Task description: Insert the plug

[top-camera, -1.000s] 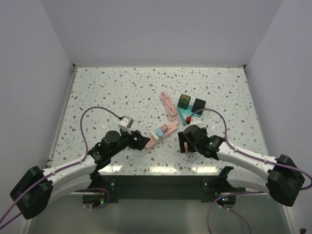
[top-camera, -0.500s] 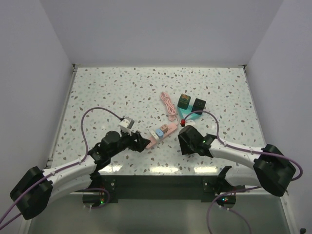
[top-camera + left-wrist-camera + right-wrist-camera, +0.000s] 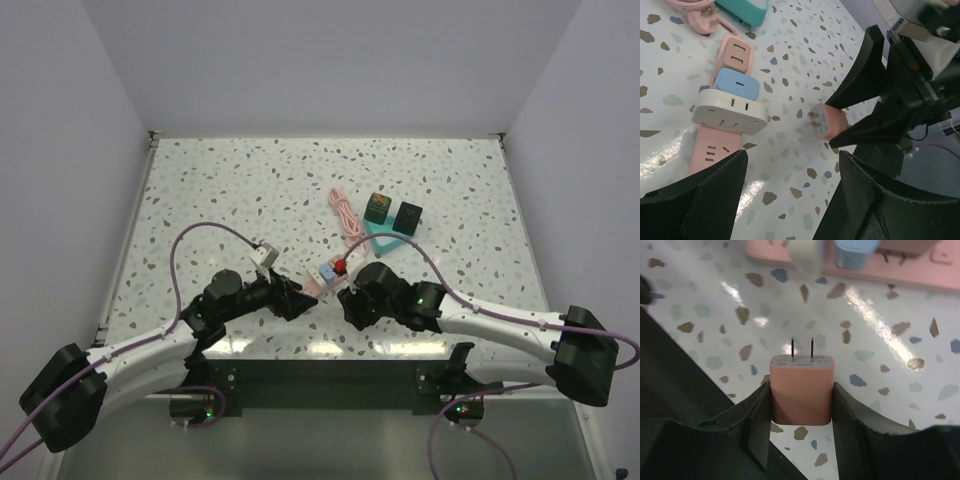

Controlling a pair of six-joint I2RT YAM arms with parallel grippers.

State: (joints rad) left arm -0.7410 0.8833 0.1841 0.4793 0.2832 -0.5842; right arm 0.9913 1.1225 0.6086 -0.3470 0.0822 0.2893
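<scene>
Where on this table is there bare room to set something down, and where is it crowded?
Bare table: the far-left stretch between the left wall and the pink cable coil, and the far-right corner past the dark cubes. Crowded: the near centre, where the left tool and the right tool, holding a pink-orange plug, flank the power strip.

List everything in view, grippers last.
strip: one, pink, front middle
white plug: one, off-white, seated on the strip
blue plug: one, blue, on the strip beside it
pink plug: one, pink-orange, held, prongs toward the strip
cable: one, pink, coiled beyond the strip
teal item: one, teal, beside the cable
cubes: two, dark, behind the teal item
table: one, speckled white, under all
left gripper: one, black, open by the strip's end
right gripper: one, black, shut on the pink plug
</scene>
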